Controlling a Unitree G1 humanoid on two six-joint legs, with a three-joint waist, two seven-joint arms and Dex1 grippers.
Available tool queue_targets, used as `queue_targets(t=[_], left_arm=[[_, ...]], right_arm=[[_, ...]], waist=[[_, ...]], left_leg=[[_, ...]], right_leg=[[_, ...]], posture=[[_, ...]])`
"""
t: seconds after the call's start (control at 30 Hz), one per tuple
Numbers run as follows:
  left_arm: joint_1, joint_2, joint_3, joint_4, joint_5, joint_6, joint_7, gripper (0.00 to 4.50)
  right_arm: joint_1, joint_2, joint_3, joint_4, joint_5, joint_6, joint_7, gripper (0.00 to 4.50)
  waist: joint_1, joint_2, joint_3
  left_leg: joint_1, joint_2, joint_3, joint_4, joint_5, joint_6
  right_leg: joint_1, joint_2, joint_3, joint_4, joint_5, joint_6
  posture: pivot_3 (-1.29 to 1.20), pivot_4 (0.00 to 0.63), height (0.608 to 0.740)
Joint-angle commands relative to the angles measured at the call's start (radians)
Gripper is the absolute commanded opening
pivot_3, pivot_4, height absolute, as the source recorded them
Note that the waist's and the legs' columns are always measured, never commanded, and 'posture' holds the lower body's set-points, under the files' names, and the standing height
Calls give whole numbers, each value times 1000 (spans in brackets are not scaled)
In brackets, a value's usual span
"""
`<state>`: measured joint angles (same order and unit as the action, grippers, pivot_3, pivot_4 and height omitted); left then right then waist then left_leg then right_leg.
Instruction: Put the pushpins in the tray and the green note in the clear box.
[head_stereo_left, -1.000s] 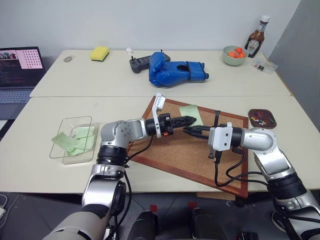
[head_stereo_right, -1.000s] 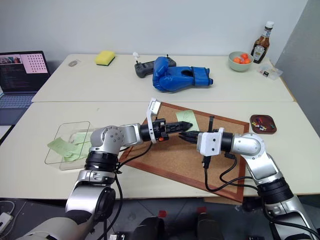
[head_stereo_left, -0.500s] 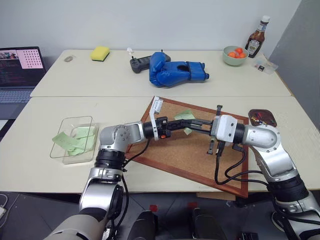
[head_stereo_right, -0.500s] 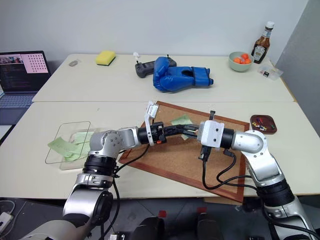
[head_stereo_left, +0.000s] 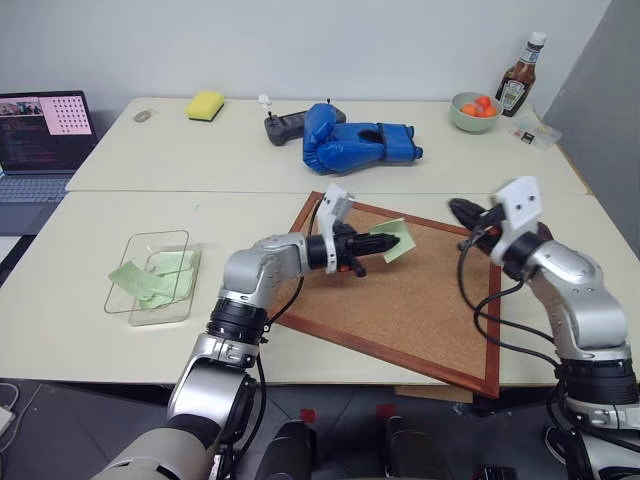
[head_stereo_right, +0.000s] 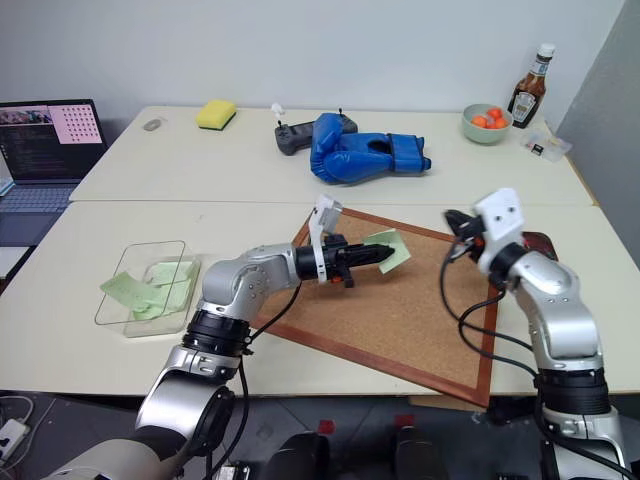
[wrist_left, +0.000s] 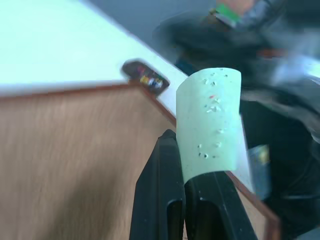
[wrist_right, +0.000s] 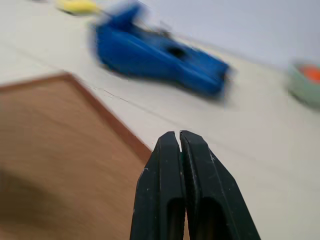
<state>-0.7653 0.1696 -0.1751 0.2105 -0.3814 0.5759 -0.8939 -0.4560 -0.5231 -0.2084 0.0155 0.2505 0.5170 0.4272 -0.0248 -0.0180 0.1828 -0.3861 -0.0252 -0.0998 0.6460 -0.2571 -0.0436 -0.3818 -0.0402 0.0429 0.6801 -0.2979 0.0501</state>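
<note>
My left gripper (head_stereo_left: 388, 242) is shut on the green note (head_stereo_left: 398, 240), held just above the cork board (head_stereo_left: 400, 310). In the left wrist view the note (wrist_left: 210, 125) curls up from between the black fingers (wrist_left: 167, 165). My right gripper (head_stereo_left: 456, 207) hovers over the board's far right corner, shut, and the right wrist view shows nothing between its fingers (wrist_right: 165, 170). The tray (wrist_left: 131, 68) lies beyond the board's corner with small coloured specks in it. The pushpins are too small to pick out. The clear box (head_stereo_left: 155, 236) sits at the left with pale green slips inside.
On the far table lie a blue boxing glove (head_stereo_left: 350, 145), a black controller (head_stereo_left: 280, 127) and a yellow sponge (head_stereo_left: 204, 104). A green bowl of fruit (head_stereo_left: 472, 110) and a sauce bottle (head_stereo_left: 522, 65) stand at the back right. A laptop (head_stereo_left: 40, 130) is at the far left.
The two grippers met at the note on the board. My left gripper shut on it. My right gripper swung away to the right and turned to point forward.
</note>
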Motion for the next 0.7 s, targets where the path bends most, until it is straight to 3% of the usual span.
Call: queue_targets(t=[0.03, 0.27, 0.43, 0.7], left_arm=[[-29, -20, -125, 25, 205, -280, 72, 69], [-37, -82, -180, 161, 320, -457, 125, 69], [-20, -96, -173, 154, 326, -455, 113, 69], [11, -70, -163, 125, 324, -447, 94, 0]], right_arm=[[-93, -25, -92, 193, -12, 2, -99, 0], [-261, -53, -137, 585, -26, -96, -158, 0], [-309, -56, -150, 673, -17, -103, -158, 0], [-298, -62, -143, 669, -24, -111, -157, 1707]], waist=[[-1, 0, 0], [-13, 0, 0], [-13, 0, 0], [-10, 0, 0]], left_leg=[[0, 0, 1, 0, 0, 0], [1, 1, 11, -1, -2, 5], [-1, 1, 12, -1, -2, 5], [-3, 1, 11, 0, -2, 5]], right_leg=[[0, 0, 0, 0, 0, 0], [-2, 1, 3, 1, 0, 0], [-3, 1, 4, 1, 0, 0], [-4, 1, 3, 1, 0, 0]], posture=[[0, 150, 740], [0, 150, 740], [0, 150, 740], [0, 150, 740]])
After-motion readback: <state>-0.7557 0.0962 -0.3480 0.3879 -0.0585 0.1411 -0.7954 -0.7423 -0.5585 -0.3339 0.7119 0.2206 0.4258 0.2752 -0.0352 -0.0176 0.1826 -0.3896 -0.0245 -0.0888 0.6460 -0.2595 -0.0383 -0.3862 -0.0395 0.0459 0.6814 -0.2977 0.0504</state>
